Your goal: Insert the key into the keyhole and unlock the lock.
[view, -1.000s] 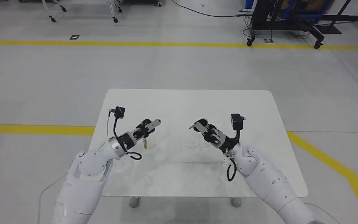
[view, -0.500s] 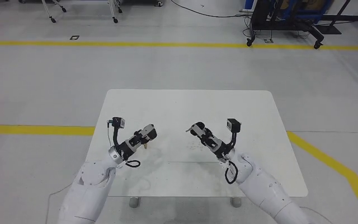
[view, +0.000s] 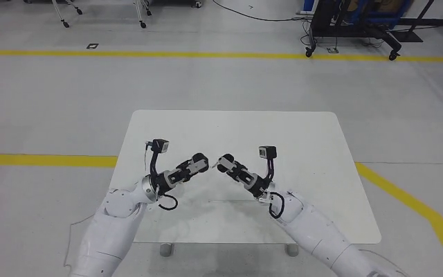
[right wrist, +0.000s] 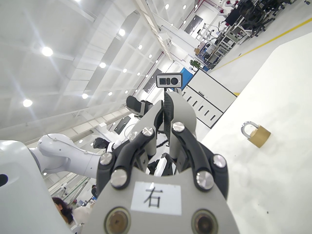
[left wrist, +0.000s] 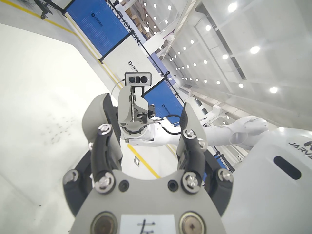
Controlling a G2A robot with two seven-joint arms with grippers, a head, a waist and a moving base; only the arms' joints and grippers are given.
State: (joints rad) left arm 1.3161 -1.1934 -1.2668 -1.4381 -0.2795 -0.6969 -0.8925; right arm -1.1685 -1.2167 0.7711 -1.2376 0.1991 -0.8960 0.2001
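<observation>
- White table (view: 311, 138) on a pale workshop floor (view: 69, 104) crossed by yellow lines (view: 208, 53). Both arms are raised above the tabletop with their wrists turned inward, so the two grippers face each other tip to tip, near but apart.
- Jaws of the right gripper (right wrist: 167, 98): pressed together, with no gap visible between the pads. Anything pinched there is too thin to make out, so the key cannot be confirmed. A tight, flat pinch like this is what a key's bow would call for.
- Jaws of the left gripper (left wrist: 147, 103): spread wide, with nothing between them. This opening is judged to be readied for taking what the right gripper holds, most plausibly the key.
- Padlock (right wrist: 256, 133): brass body with a steel shackle, lying flat on the table, well apart from both grippers and touched by neither. The shackle looks seated in the body, so the lock is taken to be locked.
- Stage, as judged: early. The key is to pass from the right gripper to the left first, which would explain one hand being open and the other closed.
- Risk, as judged: a lock lying loose on a smooth top can slide or turn under a pushing key, so it needs a firm hold before insertion.
</observation>
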